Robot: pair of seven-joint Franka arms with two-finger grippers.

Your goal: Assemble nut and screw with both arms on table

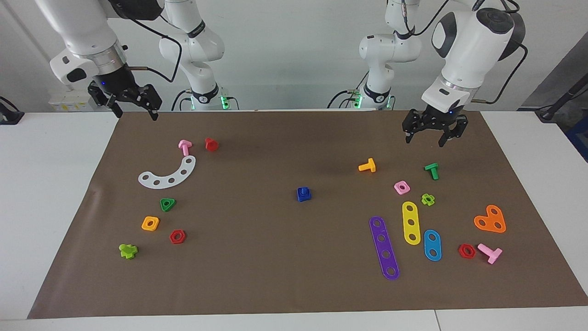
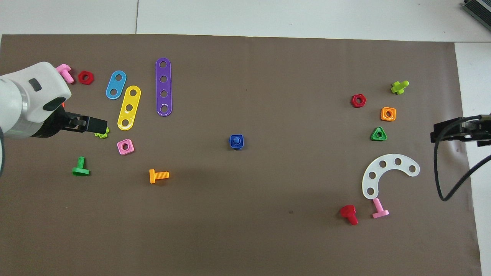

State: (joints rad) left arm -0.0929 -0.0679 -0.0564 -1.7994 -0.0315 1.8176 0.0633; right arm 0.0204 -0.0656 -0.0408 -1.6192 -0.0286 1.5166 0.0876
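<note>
Nut (image 1: 303,195) and screw (image 1: 302,190) are already mated: dark blue square nut flat on the brown mat (image 1: 275,276) mid-table, the screw's shaft poking up through its centre hole. The overhead view shows the same, nut (image 2: 236,142) with the screw (image 2: 236,140) stub in the middle. Nothing touches the pair; nearest loose part is the orange screw (image 1: 367,166), closer to the robots and toward the left arm's end. Left gripper (image 1: 434,134) hangs in the air with its jaws spread, holding nothing, above the mat edge near the green screw (image 1: 432,170), well apart from the blue pair. In the overhead view the left gripper (image 2: 100,126) covers part of the lime nut (image 2: 102,133); the facing view shows it raised clear of it. Right gripper (image 1: 135,110) is also spread wide and empty, up over the mat edge at the right arm's end, away from the pink screw (image 1: 184,147) and red screw (image 1: 211,144), equally far from the blue pair. The right arm waits and the left arm moves, one at each end, with the assembled piece roughly midway between them.
</note>
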